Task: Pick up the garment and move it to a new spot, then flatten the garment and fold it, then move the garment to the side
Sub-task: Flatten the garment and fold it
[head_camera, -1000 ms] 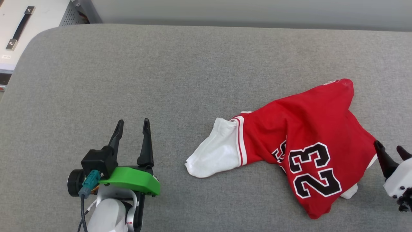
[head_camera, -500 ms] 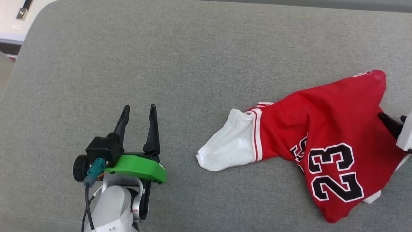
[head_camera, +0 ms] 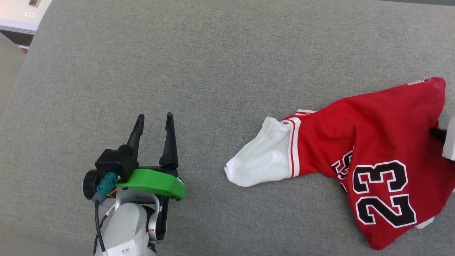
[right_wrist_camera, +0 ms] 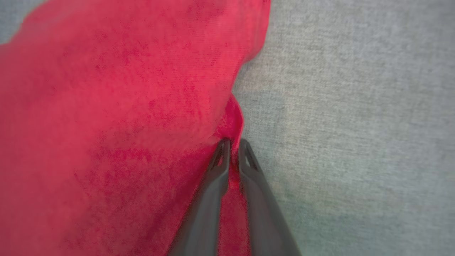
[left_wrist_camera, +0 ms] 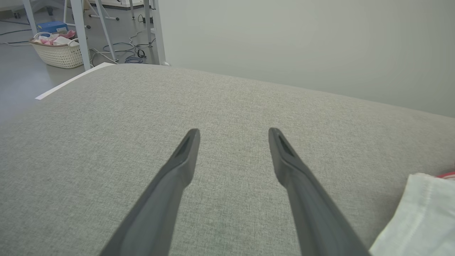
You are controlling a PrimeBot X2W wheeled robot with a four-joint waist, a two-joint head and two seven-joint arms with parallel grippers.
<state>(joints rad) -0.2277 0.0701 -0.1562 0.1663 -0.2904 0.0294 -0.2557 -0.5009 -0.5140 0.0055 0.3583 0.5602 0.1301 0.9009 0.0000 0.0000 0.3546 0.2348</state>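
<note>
Both my right fingers (right_wrist_camera: 213,177) clamp a red fold of the garment (head_camera: 373,142) (frame's right edge); my left fingers (head_camera: 169,142) stand apart, lower left.

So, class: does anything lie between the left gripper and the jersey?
Nothing visible does. Only bare grey cushion separates the open left gripper from the jersey, whose white sleeve lies nearest. The right gripper is shut on the jersey's red edge.
</note>
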